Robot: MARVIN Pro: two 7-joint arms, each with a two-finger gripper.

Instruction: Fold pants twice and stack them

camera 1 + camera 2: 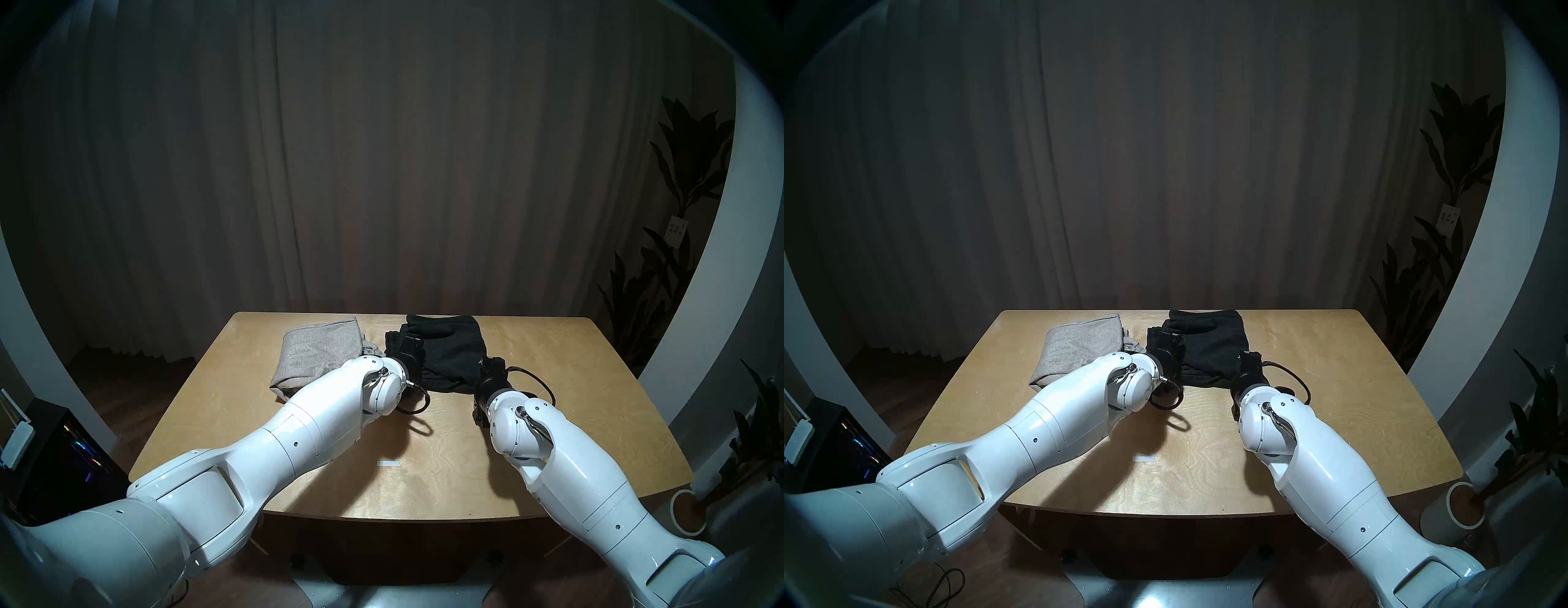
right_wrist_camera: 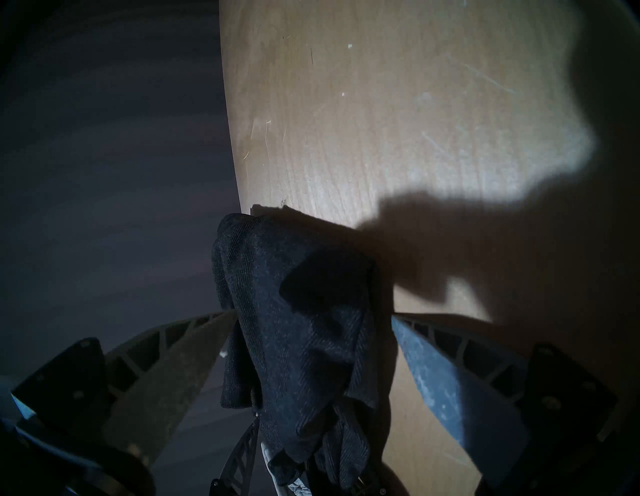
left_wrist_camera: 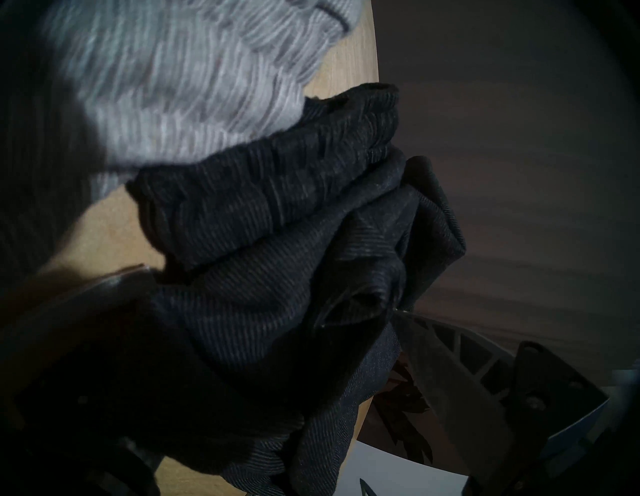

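Observation:
The black pants [image 1: 449, 348] [image 1: 1208, 344] lie bunched at the far middle of the wooden table [image 1: 297, 424]. The grey pants [image 1: 318, 352] [image 1: 1076, 348] lie folded just to their left, the two waistbands almost touching. My left gripper [image 1: 408, 342] [image 1: 1168, 339] is at the black pants' left edge. In the left wrist view its jaws [image 3: 273, 294] stand wide with gathered black cloth [image 3: 277, 194] between them and grey knit [image 3: 173, 86] beyond. My right gripper [image 1: 490, 364] [image 1: 1248, 356] is at their near right corner, open [image 2: 313, 317], with a hump of black cloth [image 2: 294, 363] between its fingers.
A small white tape mark [image 1: 388, 463] sits on the near half of the table. The table's far edge runs close behind both garments. Dark curtains hang behind. Potted plants [image 1: 679, 212] stand at the right, and a dark box [image 1: 55, 458] at the left on the floor.

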